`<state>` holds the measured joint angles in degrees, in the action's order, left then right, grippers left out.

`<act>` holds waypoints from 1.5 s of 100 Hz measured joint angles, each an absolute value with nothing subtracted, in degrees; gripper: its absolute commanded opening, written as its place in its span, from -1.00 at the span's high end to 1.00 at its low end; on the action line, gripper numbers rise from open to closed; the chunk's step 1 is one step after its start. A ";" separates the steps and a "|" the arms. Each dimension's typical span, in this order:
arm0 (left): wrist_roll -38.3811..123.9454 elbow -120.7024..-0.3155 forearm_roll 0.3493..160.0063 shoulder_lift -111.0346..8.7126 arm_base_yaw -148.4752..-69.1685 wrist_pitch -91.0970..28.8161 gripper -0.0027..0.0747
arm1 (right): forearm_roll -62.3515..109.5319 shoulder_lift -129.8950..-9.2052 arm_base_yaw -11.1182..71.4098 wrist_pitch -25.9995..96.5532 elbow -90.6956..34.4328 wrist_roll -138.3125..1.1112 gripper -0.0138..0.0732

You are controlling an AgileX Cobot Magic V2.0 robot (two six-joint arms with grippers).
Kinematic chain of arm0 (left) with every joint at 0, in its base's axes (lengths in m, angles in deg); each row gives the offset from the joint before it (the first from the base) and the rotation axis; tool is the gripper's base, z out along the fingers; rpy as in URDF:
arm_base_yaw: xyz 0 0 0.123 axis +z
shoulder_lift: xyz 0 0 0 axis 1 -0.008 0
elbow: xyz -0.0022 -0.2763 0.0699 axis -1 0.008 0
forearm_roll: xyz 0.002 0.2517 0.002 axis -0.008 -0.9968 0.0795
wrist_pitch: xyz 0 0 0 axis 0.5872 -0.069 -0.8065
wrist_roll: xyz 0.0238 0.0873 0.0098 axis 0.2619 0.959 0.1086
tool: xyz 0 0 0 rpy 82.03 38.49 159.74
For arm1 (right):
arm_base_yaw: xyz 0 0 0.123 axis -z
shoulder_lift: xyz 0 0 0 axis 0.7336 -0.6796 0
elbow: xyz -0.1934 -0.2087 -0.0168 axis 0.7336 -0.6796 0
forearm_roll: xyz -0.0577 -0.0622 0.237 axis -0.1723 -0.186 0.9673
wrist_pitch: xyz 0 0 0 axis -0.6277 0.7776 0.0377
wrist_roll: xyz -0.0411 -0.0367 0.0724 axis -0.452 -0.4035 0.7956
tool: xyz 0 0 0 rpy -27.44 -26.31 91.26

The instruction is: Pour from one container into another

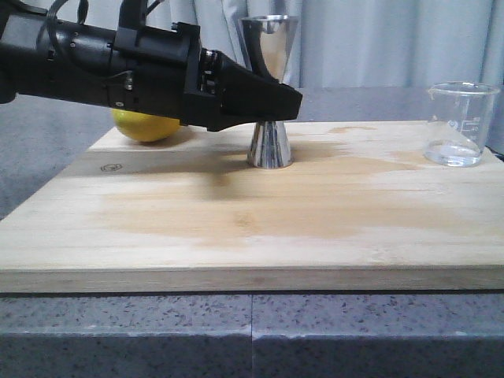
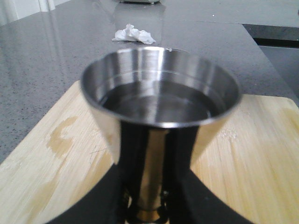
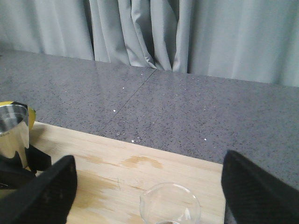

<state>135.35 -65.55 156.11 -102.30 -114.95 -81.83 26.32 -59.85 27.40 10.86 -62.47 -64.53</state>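
Gripping the jigger (image 1: 270,94) at its narrow waist, my left gripper (image 1: 277,102) reaches in from the left, both fingers pressed against the steel stem. The jigger stands upright on the wooden board (image 1: 252,228), toward the far side and a little right of centre. In the left wrist view the jigger (image 2: 161,102) fills the picture; its upper cup holds clear liquid, level well below the rim. The gold band shows low down between my left fingers (image 2: 201,200).

The beaker (image 1: 461,124) stands upright at the far right corner of the board, well apart from the jigger. A small amount of clear liquid lies at its bottom; white graduation marks visible on the wall.

My right gripper (image 3: 149,186) is spread wide, holding nothing, its fingers held higher than the beaker (image 3: 170,204), not around the glass. Only the beaker's rim and lip show in that view.

A yellow fruit (image 1: 146,126) lies on the far left of the board, partly hidden behind my left arm. Darker damp-looking patches mark the board between jigger and beaker. A crumpled white tissue (image 2: 133,34) lies on the grey countertop (image 2: 37,70) beyond the board.
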 measured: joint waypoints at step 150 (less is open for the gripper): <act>69.94 -65.55 104.73 -72.15 -105.10 -71.48 -0.43 | 25.01 -59.85 28.91 46.12 -44.79 -64.53 -0.64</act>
<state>69.94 -65.55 104.73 -72.15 -105.10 -71.48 25.01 -59.85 28.91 46.12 -44.79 -64.53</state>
